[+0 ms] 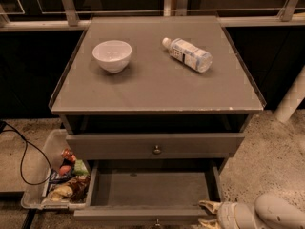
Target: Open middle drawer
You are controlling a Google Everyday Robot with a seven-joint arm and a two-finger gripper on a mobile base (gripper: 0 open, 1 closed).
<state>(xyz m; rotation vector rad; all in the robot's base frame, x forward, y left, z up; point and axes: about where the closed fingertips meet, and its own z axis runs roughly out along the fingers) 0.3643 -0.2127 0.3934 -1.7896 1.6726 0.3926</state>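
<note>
The middle drawer (152, 190) is pulled far out below the cabinet top, and its shallow grey inside is bare. Its small round knob (156, 222) shows at the bottom edge of the view. Above it, another drawer front with a knob (157, 150) is pushed in. My gripper (208, 214) is at the lower right, at the right end of the open drawer's front. Its two tan fingers (208, 205) are closed on the drawer's front. The white arm (276, 213) runs off to the right.
A white bowl (112, 55) and a lying plastic bottle (188, 54) are on the cabinet top (157, 89). A clear bin of snacks (62, 180) sits on the floor to the left, beside a black cable (24, 156). A white post (293, 99) stands at the right.
</note>
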